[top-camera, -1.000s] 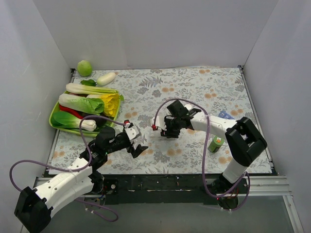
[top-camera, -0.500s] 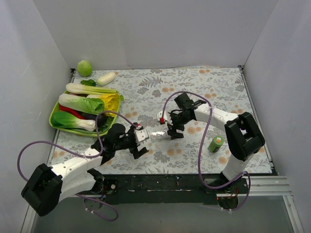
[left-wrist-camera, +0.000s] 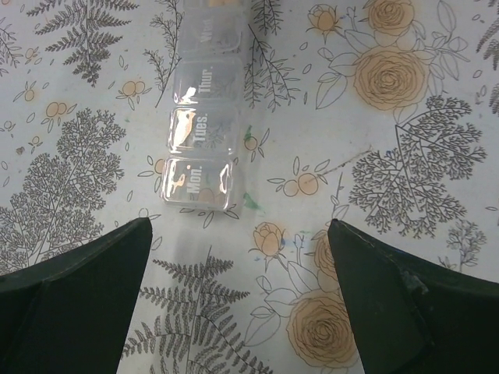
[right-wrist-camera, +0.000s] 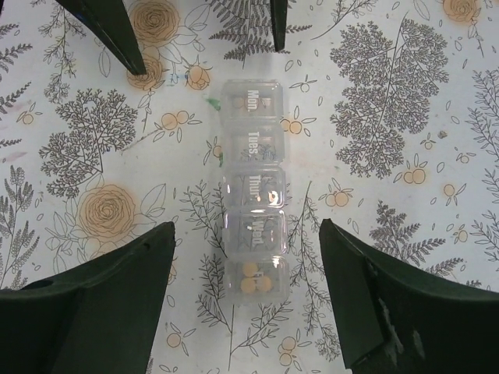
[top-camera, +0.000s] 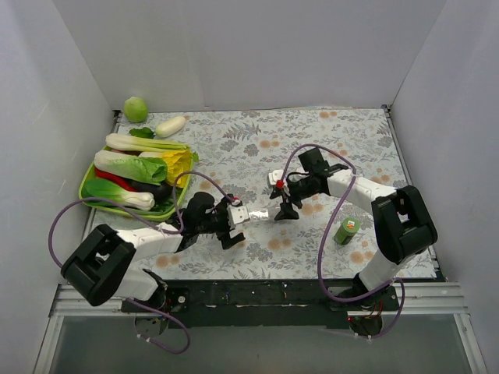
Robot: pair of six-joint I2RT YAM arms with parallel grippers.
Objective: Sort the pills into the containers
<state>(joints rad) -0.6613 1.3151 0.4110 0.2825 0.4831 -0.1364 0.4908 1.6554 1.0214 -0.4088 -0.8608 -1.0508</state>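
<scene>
The containers, a clear strip [top-camera: 256, 214] of small square day-marked compartments, lie flat on the flowered cloth between the two grippers. In the right wrist view the strip [right-wrist-camera: 253, 187] runs away from me, and three orange pills [right-wrist-camera: 254, 279] sit in its nearest compartment. My right gripper [right-wrist-camera: 245, 226] hangs open above that near end, with a finger on either side and neither touching it. In the top view the right gripper [top-camera: 282, 206] is just right of the strip. My left gripper [left-wrist-camera: 238, 226] is open and empty, just short of the "Mon." end of the strip [left-wrist-camera: 199, 148]. In the top view the left gripper [top-camera: 231, 224] is just left of it.
A small green bottle [top-camera: 346, 230] stands inside the bend of the right arm. A green tray [top-camera: 84, 185] of vegetables sits at the left, with a round green vegetable [top-camera: 136, 109] and a white one [top-camera: 170, 126] behind it. White walls enclose the table.
My right gripper has opened and risen a little, and the clear strip now shows on the cloth. My left gripper has moved right, up to the strip's other end.
</scene>
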